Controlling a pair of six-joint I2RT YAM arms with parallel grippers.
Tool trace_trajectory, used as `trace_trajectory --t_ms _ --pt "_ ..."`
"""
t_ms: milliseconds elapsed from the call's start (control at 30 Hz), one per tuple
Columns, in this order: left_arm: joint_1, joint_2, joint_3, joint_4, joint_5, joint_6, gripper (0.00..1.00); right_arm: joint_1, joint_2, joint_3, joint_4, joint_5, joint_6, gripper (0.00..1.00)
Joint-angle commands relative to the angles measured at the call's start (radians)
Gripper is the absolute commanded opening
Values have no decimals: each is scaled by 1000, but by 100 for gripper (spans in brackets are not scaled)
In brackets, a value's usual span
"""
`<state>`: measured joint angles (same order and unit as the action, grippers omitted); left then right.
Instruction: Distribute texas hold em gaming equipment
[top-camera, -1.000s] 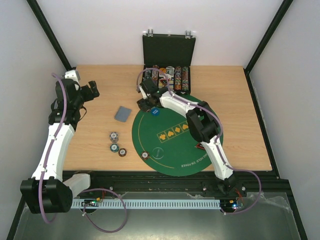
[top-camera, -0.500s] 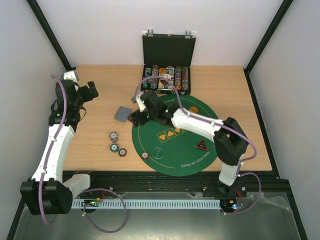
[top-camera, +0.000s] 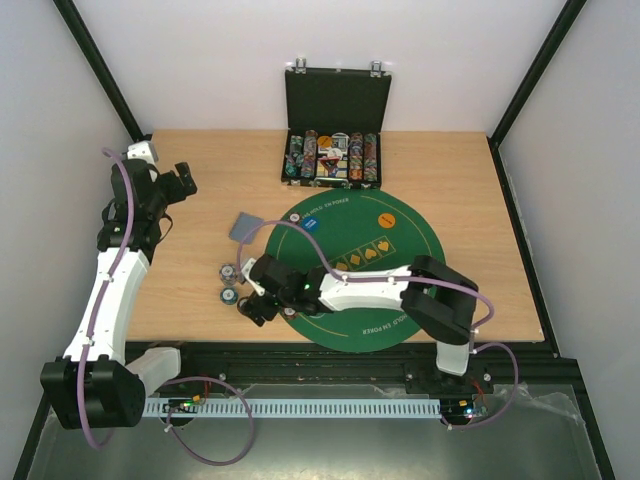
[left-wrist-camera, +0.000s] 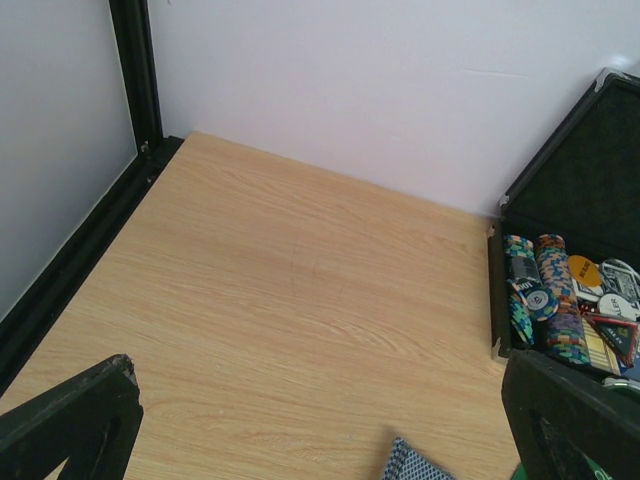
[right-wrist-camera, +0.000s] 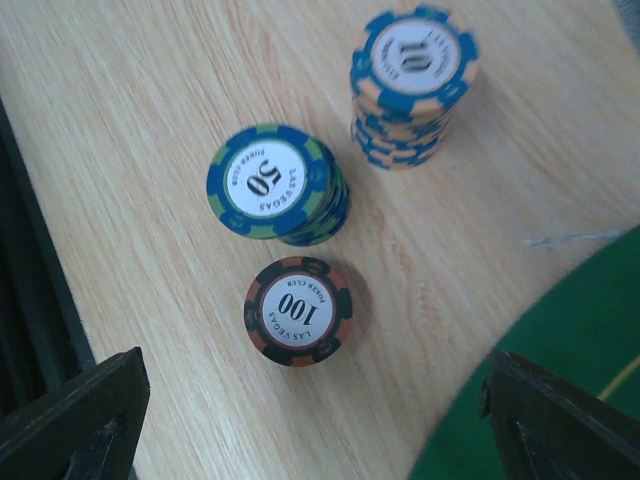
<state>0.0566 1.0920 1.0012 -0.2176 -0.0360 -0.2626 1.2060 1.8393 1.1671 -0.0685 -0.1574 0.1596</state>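
Striped poker chips stand on the wood left of the green mat (top-camera: 400, 245): a blue-and-cream "10" stack (right-wrist-camera: 413, 75), a blue-green "50" stack (right-wrist-camera: 272, 180) and a single black-orange "100" chip (right-wrist-camera: 298, 310). My right gripper (right-wrist-camera: 310, 410) hovers open and empty over them, the "100" chip between its fingers; in the top view it (top-camera: 258, 303) sits at the mat's left edge. Grey-blue cards (top-camera: 244, 227) lie on the wood. A blue button (top-camera: 311, 224) and an orange button (top-camera: 381, 217) lie on the mat. My left gripper (top-camera: 183, 180) is open and empty at the far left. The triangular marker is hidden.
The open black case (top-camera: 335, 100) with chip rows stands at the table's back edge, also at the right of the left wrist view (left-wrist-camera: 570, 300). A corner of the cards (left-wrist-camera: 415, 465) shows there. The right arm lies across the mat's near part.
My right arm has swung from the case, forward and left across the mat, down over the chip stacks. The left arm has not moved.
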Motion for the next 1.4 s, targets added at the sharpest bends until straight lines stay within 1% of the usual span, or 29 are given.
trace_trajectory --t_ms 0,367,467,700,800,933,1033,1367 --pt "3 7 4 4 -16 -6 100 24 84 46 23 47 -21 90" --pt "4 8 5 4 -15 -6 99 24 180 73 35 28 -41 90" --pt "3 8 7 5 -15 -7 100 24 204 81 33 24 -50 87" --pt "3 8 7 4 -15 -7 99 33 254 102 23 36 -70 76" --pt "3 8 5 4 -13 -7 99 35 272 113 19 46 -72 67" --pt "3 6 5 4 -13 -7 99 38 290 122 10 47 -76 60" --pt "3 6 4 6 -13 -7 100 41 291 120 5 43 -78 56" --pt "3 6 5 7 -10 -7 100 52 248 72 -5 29 -50 36"
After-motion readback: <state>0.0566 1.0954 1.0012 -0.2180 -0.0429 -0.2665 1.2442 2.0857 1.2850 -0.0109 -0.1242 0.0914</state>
